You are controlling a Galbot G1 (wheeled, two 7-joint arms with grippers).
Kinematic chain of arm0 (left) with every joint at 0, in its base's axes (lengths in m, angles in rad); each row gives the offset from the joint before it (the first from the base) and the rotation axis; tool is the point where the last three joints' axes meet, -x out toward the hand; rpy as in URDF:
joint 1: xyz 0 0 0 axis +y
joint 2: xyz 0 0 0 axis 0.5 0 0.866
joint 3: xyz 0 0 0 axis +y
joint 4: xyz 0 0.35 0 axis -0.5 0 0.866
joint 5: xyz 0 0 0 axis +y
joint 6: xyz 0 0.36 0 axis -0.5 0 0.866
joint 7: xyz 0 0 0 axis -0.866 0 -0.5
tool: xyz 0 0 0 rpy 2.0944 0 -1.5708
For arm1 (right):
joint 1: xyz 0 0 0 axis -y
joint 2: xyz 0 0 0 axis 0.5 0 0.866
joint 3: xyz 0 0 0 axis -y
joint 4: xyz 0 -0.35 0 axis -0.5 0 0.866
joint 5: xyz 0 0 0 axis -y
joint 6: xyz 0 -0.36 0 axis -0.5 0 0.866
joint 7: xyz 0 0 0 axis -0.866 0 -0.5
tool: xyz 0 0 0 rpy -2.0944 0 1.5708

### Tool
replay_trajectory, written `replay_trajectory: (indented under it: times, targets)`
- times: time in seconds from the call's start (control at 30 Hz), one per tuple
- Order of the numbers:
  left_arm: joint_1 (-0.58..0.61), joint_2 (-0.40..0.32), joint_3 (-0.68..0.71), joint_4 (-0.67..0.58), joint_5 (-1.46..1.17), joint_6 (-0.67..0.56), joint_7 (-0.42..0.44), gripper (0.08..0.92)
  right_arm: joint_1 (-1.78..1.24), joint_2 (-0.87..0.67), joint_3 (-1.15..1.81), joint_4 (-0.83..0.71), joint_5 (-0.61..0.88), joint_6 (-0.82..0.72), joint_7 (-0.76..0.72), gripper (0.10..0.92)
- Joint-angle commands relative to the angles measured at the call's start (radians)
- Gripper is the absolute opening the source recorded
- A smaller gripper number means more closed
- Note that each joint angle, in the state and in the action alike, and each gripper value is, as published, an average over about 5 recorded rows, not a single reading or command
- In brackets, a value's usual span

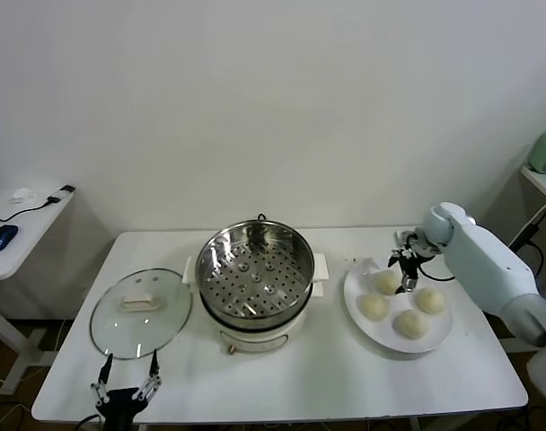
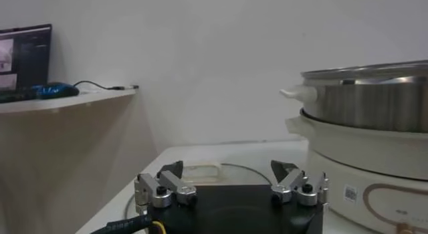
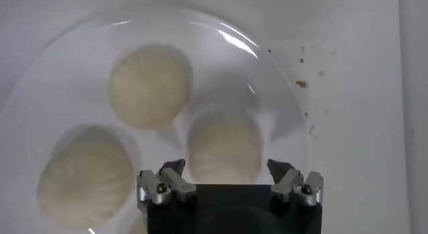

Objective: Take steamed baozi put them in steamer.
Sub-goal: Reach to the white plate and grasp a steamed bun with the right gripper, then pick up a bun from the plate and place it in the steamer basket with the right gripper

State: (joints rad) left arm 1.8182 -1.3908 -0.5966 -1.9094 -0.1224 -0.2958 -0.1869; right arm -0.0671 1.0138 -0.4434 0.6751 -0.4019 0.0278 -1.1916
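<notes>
Four steamed baozi point(image 1: 404, 303) lie on one white plate point(image 1: 356, 310), right of the one empty steamer point(image 1: 256, 278) on the worktop point(image 1: 345, 377). They look soft and light, so a gentle side grip suits. Right gripper point(image 3: 226, 176) hovers above one with jaws released; left gripper point(image 1: 126, 386), also spread, waits near one glass lid point(image 1: 140, 312).

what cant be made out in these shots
- Right wrist view: the fourth of the baozi is mostly hidden behind the right gripper.
- Left wrist view: the steamer interior is hidden by its wall, its side cut off.
- Head view: the left gripper body is cut off by the bottom edge.
</notes>
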Motion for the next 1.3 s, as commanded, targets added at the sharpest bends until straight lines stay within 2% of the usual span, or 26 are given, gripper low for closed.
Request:
replay_trajectory:
  times: [0.03,0.27,0.47,0.67,0.93,1.13,1.3]
  targets:
    - [0.002,0.001,-0.002,0.000,-0.002,-0.002,-0.001,0.823,0.007,0.032,0.001,-0.039,-0.031,0.019,0.016,0.780]
    - [0.001,0.001,-0.005,0.000,-0.002,-0.002,-0.002,0.823,0.001,0.004,-0.014,0.007,-0.010,0.019,0.022,0.611]
    - [-0.003,0.003,-0.007,-0.001,-0.007,0.000,-0.002,0.823,0.023,-0.072,-0.051,0.168,0.063,0.030,0.033,0.538]
    - [-0.009,0.003,0.002,-0.002,-0.007,0.002,-0.002,0.823,0.121,-0.114,-0.059,0.390,0.024,0.201,0.054,0.526]
    - [-0.005,0.002,0.006,-0.006,-0.004,-0.003,-0.003,0.823,0.352,-0.022,-0.164,0.576,-0.013,0.467,0.055,0.534]
    - [-0.008,0.002,0.011,0.001,0.000,-0.002,-0.004,0.823,0.428,0.052,-0.256,0.677,-0.016,0.537,0.023,0.542]
    - [-0.013,0.000,0.013,0.014,0.003,-0.002,-0.005,0.823,0.413,0.118,-0.346,0.663,-0.034,0.552,0.015,0.545]
